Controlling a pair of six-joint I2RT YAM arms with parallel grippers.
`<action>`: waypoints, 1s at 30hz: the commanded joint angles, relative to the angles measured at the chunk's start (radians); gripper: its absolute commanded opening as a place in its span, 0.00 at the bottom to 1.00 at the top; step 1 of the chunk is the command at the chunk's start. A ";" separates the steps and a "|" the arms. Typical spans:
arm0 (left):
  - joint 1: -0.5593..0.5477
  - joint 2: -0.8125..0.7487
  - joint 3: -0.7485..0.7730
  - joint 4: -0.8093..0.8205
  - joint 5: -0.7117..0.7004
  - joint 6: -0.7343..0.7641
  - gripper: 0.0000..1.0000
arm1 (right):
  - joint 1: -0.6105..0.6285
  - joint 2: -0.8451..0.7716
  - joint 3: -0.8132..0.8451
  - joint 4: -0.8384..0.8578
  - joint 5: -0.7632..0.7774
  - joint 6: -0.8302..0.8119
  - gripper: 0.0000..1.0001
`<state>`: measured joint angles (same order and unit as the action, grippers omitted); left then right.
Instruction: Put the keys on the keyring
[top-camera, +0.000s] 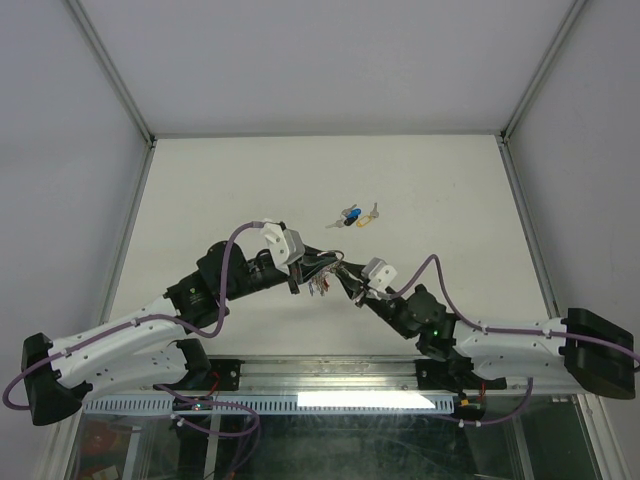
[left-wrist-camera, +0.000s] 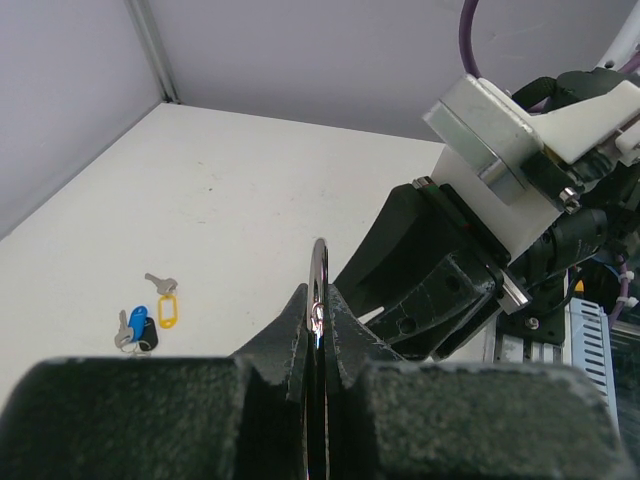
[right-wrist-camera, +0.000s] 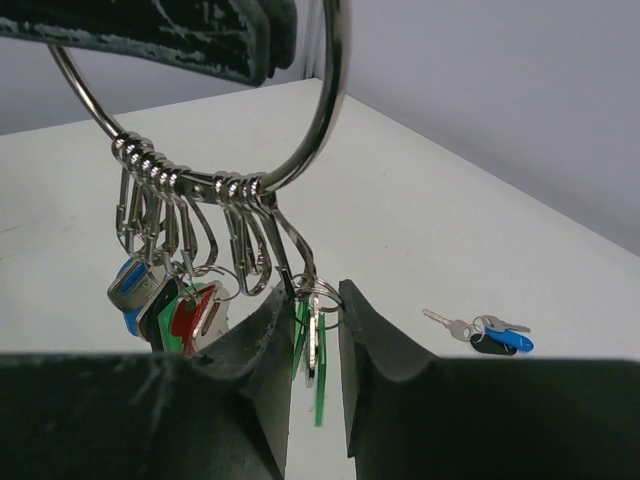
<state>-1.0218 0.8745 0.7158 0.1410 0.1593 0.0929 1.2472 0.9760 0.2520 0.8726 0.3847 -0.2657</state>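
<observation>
My left gripper (left-wrist-camera: 319, 300) is shut on the edge of the keyring (left-wrist-camera: 319, 262), a large silver ring held off the table. Several clips hang from the keyring (right-wrist-camera: 325, 120) with green-, red-, blue- and dark-headed keys. My right gripper (right-wrist-camera: 312, 300) has closed from below on a small split ring (right-wrist-camera: 322, 291) carrying a green key (right-wrist-camera: 319, 375); both fingers touch it. The loose keys (top-camera: 355, 217) lie on the table beyond both grippers: a yellow-headed one (left-wrist-camera: 167, 308), a blue-headed one (left-wrist-camera: 137, 320) and a black-headed one (left-wrist-camera: 160, 283). The grippers meet at mid-table (top-camera: 322, 275).
The white table (top-camera: 220, 190) is boxed in by grey walls with metal corner posts (top-camera: 110, 70). My right arm's black wrist and white camera block (left-wrist-camera: 500, 140) loom close on the right of the left wrist view.
</observation>
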 joint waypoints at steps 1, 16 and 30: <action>-0.004 -0.033 0.047 0.065 0.014 -0.004 0.00 | 0.004 -0.046 0.003 0.064 0.066 -0.032 0.20; -0.004 -0.021 0.043 0.060 0.011 -0.001 0.00 | 0.004 -0.198 0.015 -0.086 0.134 -0.134 0.08; -0.005 -0.010 0.021 0.057 0.011 0.001 0.00 | 0.004 -0.366 0.177 -0.483 0.154 -0.331 0.03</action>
<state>-1.0218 0.8715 0.7158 0.1402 0.1593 0.0929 1.2507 0.6571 0.3565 0.4976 0.4980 -0.5312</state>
